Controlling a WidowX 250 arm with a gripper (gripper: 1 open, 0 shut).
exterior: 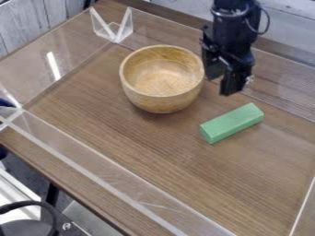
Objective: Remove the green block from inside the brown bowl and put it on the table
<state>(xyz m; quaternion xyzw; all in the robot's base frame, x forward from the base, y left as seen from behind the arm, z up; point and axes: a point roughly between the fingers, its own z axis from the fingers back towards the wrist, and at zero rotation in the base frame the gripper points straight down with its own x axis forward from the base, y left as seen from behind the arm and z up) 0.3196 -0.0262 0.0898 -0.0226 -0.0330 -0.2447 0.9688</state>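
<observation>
Green block [231, 123] lies flat on the table [135, 157], to the right of the brown bowl [161, 78] and clear of its wall, set at a slant with one end nearer the bowl's side. We see the bowl's pale inside bare, with nothing in it. So we judge the task's goal already met as things lie: the block is out and rests on the wood. What is left, in our view, is only for the arm to draw off.

Our tool [230, 81] hangs just beside the bowl's right rim and above the block's far end, touching neither as far as we can tell. It points straight down from a black wrist that comes in from the top edge. Its jaws stand open and hold nothing.
</observation>
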